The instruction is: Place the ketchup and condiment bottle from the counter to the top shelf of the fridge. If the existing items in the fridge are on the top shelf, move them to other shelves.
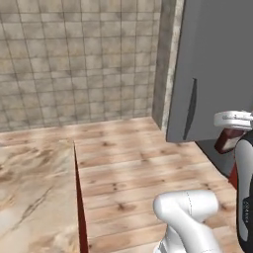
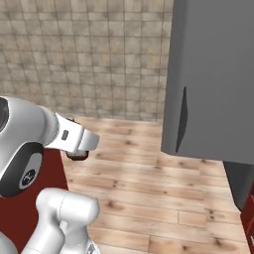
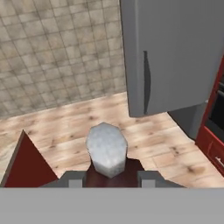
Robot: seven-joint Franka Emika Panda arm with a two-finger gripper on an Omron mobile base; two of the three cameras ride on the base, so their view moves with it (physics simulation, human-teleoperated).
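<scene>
Gripper [image 3: 109,177] holds the ketchup [image 3: 107,151], fingers either side of its maroon body, grey cap towards the camera; looks like a firm hold, though the contact itself is hidden. The bottle is carried above the wood floor, clear of the worktop [image 1: 34,197]. The fridge [image 3: 175,52] stands ahead. Keep the bottle upright and approach around the door [image 2: 213,74] edge.
</scene>
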